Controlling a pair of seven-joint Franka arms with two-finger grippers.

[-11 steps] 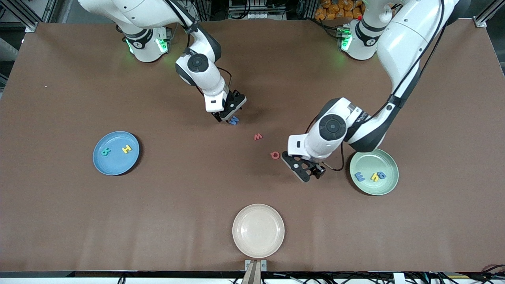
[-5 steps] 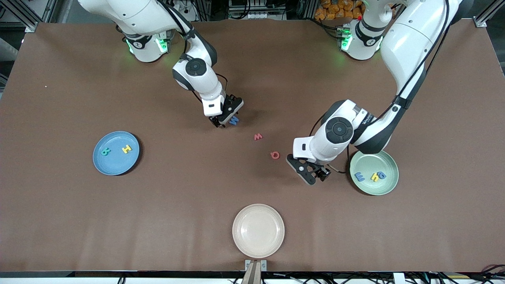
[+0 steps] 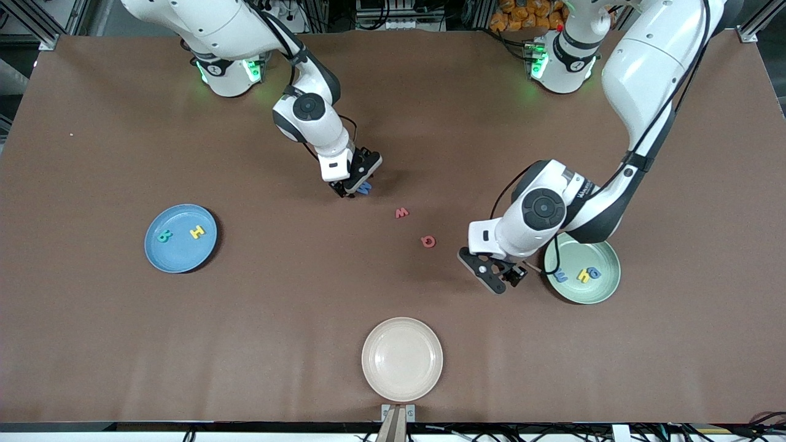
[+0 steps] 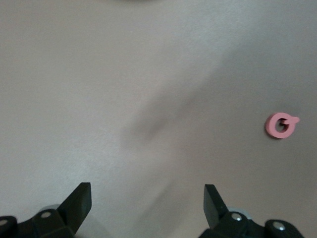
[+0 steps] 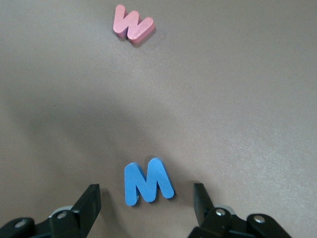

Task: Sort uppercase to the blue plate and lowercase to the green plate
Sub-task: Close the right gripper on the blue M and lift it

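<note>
My right gripper straddles blue M, fingers spread, nothing held — red w at twelve o'clock; left gripper wide, empty, waiting.

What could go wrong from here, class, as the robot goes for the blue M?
1. The right gripper stands open around the blue M, which sits about midway between the fingers; closing might push it aside rather than pinch it.
2. The red w and red Q lie close together on the table; the open left gripper, beside the green plate, might nudge one while taking the other.
</note>
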